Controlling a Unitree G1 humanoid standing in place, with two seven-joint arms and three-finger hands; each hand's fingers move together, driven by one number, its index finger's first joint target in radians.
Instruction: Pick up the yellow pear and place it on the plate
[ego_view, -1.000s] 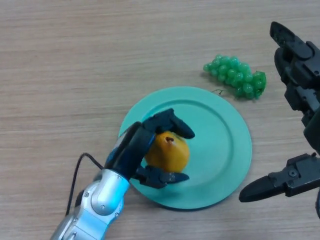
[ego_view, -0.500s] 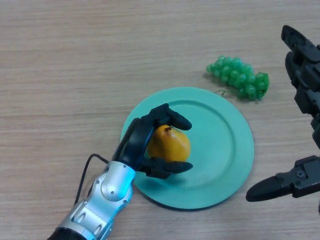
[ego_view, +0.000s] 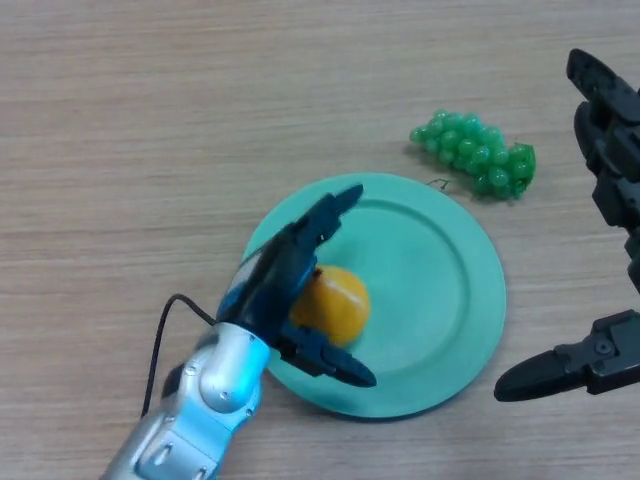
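Observation:
The yellow pear (ego_view: 335, 304) lies on the left part of the teal plate (ego_view: 440, 290). My left hand (ego_view: 283, 285) sits over the plate's left rim, right beside the pear, with its fingers straightened and spread apart; the fingers reach up over the plate and the thumb points down right below the pear. The hand covers the pear's left side. My right hand (ego_view: 610, 220) shows at the right edge, away from the plate, fingers straight.
A bunch of green grapes (ego_view: 475, 153) lies on the wooden table (ego_view: 150, 150) just beyond the plate's upper right rim.
My left hand has opened: its fingers, curled round the pear before, are now straight and spread. The pear rests on the plate. The right hand has barely moved.

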